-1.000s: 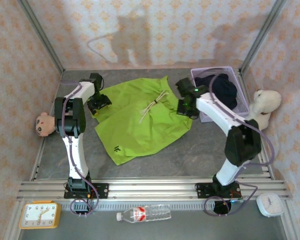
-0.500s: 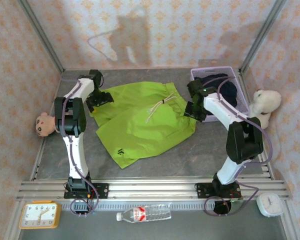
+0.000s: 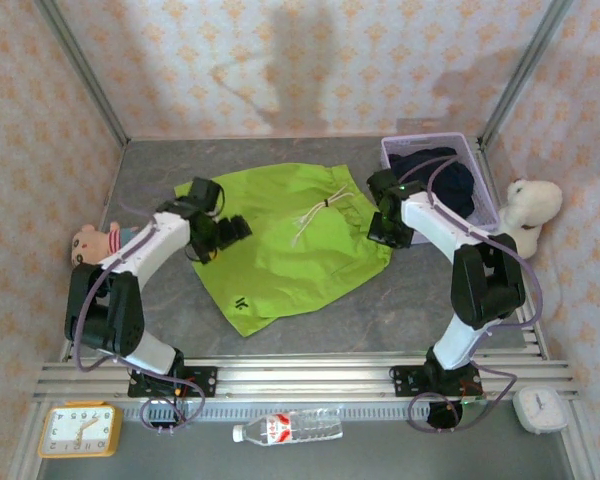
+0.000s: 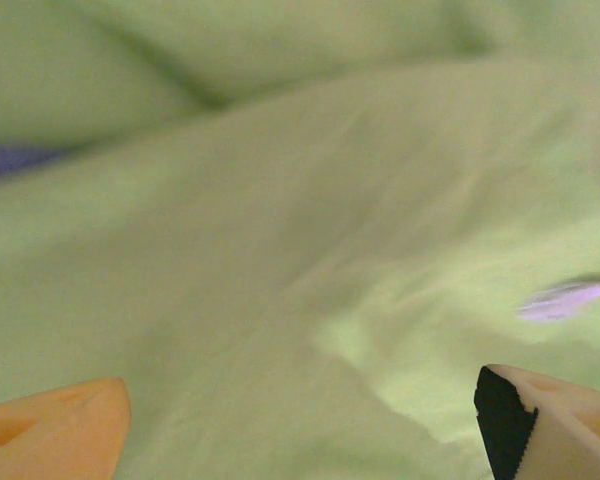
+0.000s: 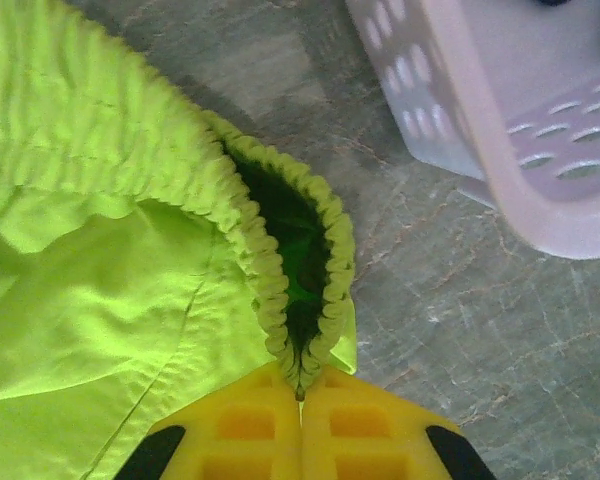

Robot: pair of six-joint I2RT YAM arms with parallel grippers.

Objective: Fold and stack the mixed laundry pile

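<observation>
A lavender plastic basket [image 3: 489, 203] is seen from above at the far right of the table, and a dark navy garment [image 3: 442, 181] is heaped inside it. The lime-green garment [image 3: 290, 258] is spread on the middle of the table, outside the basket, with its pale drawstring [image 3: 315, 213] lying loose on top. The left gripper [image 3: 227, 232] is placed over the green cloth's left edge, and the right gripper [image 3: 384, 228] is set at its right edge, just beside the basket. A detail too small to tell from above is given by the right wrist view: the yellow fingers [image 5: 245, 430] are pressed together, and the garment's gathered elastic waistband is pinched at their tips, with the basket's perforated wall near. In the blurred left wrist view, the two fingers [image 4: 50, 430] are held wide apart over green fabric, with nothing gripped. The table [image 3: 400, 310] is grey and stone-patterned, and it is enclosed by walls papered in pale pink with orange motifs. A white plush toy [image 3: 533, 205] is propped right of the basket, and a pink doll [image 3: 88, 246] lies at the left wall.
</observation>
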